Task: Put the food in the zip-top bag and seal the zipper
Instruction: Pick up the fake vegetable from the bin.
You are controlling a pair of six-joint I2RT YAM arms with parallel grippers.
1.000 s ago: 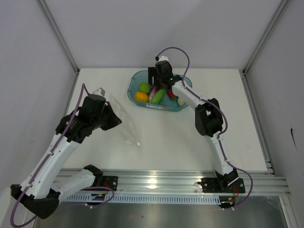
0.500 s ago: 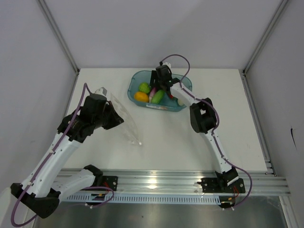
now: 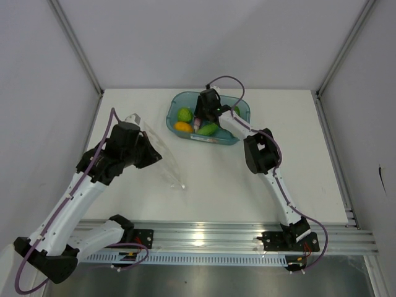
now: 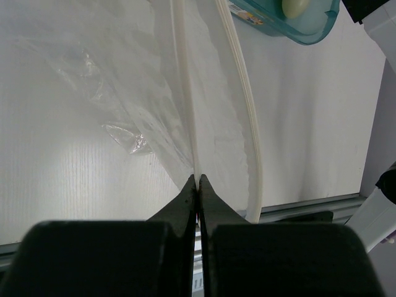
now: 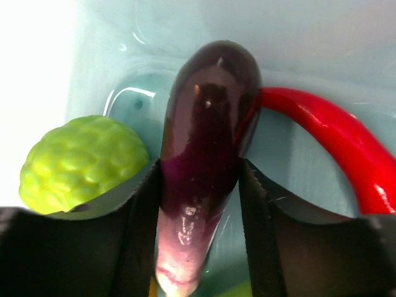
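Right hand (image 5: 199,176) grips the eggplant (image 5: 210,105) in the tray (image 3: 243,109) near the worktop's (image 3: 216,179) far edge. Left hand (image 4: 197,185) is clenched, pinching the bag (image 4: 124,93).

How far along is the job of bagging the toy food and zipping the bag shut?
Done: the left gripper is clamped on one zipper strip of the zip-top bag, and the mouth gapes open.
In hand: the right gripper has its fingers against both sides of the purple eggplant, not yet lifted from the teal tray.
Left: every food piece, including the red chili and the bumpy green vegetable, must go in, then sealing.
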